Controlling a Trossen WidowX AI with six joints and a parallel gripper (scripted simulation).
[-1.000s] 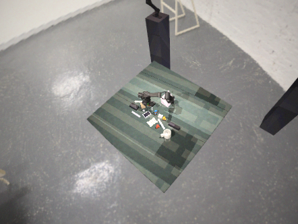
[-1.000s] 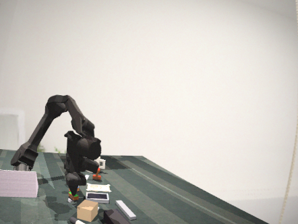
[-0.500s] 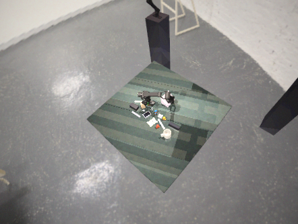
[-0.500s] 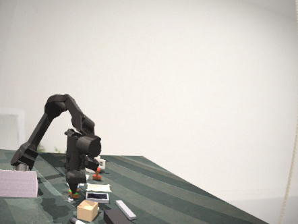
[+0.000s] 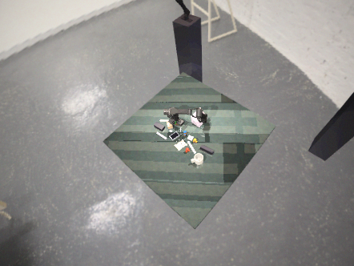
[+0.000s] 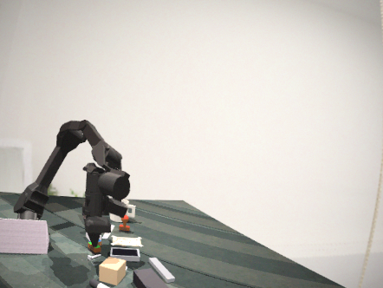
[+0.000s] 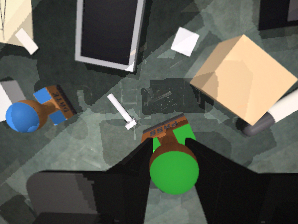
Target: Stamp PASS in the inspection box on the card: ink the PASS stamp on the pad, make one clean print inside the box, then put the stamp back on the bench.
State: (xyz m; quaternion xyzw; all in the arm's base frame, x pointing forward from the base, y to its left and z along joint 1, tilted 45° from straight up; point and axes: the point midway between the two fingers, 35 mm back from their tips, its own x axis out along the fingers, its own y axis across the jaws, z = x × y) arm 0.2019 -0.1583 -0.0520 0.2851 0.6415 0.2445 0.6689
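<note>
My gripper (image 5: pixel 176 123) (image 6: pixel 94 243) (image 7: pixel 168 143) is shut on the PASS stamp (image 7: pixel 174 172), which has a round green knob and a brown base with green patches. The stamp is upright between the fingers, seemingly a little above the bench; the exact gap is hard to tell. The ink pad (image 5: pixel 174 135) (image 6: pixel 125 252) (image 7: pixel 110 32), dark in a light grey frame, lies beyond the gripper in the wrist view. The cream card (image 5: pixel 180 145) (image 6: pixel 126 242) (image 7: pixel 17 20) is partly cut off at the wrist view's upper left. Its inspection box is too unclear to read.
A blue DATE stamp (image 7: pixel 23 117) stands left of the gripper. A white T-shaped piece (image 7: pixel 120 110) lies nearby. A tan block (image 6: pixel 113 271) (image 7: pixel 245 77) and a marker (image 7: pixel 285 109) are at right. A red stamp (image 5: pixel 187 150) (image 6: pixel 125 223), mug (image 5: pixel 199 159) and pink box (image 6: pixel 23 236) stand farther away.
</note>
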